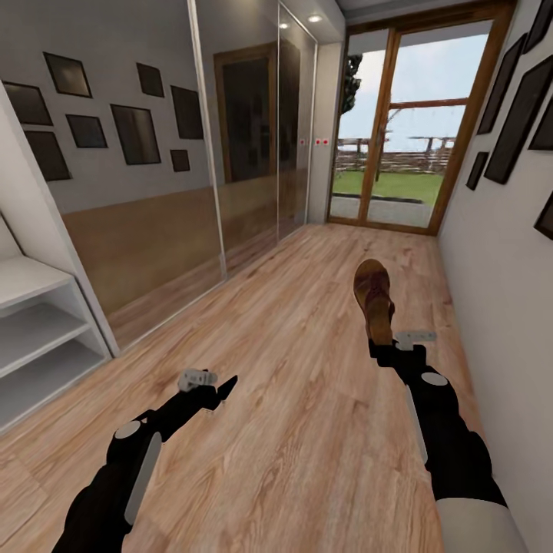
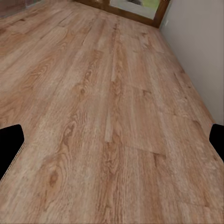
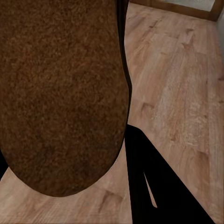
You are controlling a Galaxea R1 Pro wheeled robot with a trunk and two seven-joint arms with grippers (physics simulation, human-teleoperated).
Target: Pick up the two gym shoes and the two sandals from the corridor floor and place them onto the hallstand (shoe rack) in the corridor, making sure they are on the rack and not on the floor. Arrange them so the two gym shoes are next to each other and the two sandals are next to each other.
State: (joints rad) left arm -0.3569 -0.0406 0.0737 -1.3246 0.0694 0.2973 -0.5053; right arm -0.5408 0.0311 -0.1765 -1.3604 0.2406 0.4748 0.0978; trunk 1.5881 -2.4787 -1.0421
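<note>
The sandal (image 1: 374,299) between the right gripper's fingers (image 1: 382,349) looked like dark brown leather, its underside (image 3: 60,93) matt and grainy. Beneath the left gripper's fingers (image 1: 227,389), the corridor floor (image 2: 112,116) was light wood-grain planking with a soft sheen. The fingers looked matt black.

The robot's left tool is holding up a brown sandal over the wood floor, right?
Not quite. The right tool holds the brown sandal over the wood floor, as the head view shows. The left tool carries nothing, and in the left wrist view its fingers stand apart over bare planks.
</note>
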